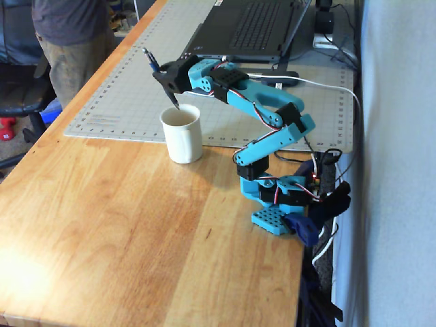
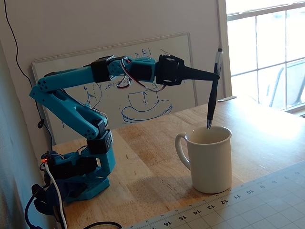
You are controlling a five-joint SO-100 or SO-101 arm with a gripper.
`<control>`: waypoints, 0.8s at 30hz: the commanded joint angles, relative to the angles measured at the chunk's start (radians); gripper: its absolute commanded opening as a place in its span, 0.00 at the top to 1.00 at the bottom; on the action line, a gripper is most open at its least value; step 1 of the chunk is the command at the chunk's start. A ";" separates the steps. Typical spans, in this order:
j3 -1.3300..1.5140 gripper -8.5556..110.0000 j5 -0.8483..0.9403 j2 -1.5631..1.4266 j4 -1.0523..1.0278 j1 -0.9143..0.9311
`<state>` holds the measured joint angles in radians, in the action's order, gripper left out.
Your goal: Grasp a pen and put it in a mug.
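Observation:
The cream-white mug point(image 1: 182, 133) stands upright on the wooden table, also in the other fixed view point(image 2: 208, 159), handle to its left there. My gripper point(image 1: 163, 76) point(image 2: 214, 76) is shut on the dark blue pen point(image 1: 161, 77) point(image 2: 213, 95) and holds it nearly upright above the mug. The pen's silvery tip points down and hangs just above the mug's rim, over the opening. The pen's clip end sticks up above the jaws.
A grey cutting mat point(image 1: 136, 88) lies behind the mug with a laptop point(image 1: 245, 27) on it. A person point(image 1: 68, 41) stands at the table's far left edge. A whiteboard point(image 2: 133, 95) leans on the wall behind the arm.

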<state>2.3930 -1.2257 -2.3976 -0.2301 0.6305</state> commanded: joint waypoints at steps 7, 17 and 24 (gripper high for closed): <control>0.080 0.90 0.009 -0.041 0.037 0.006; 0.069 0.77 0.011 0.009 0.037 -0.002; -0.066 0.80 0.011 0.012 0.023 -0.055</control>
<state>2.4850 -1.2257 -2.3807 -0.2270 0.6151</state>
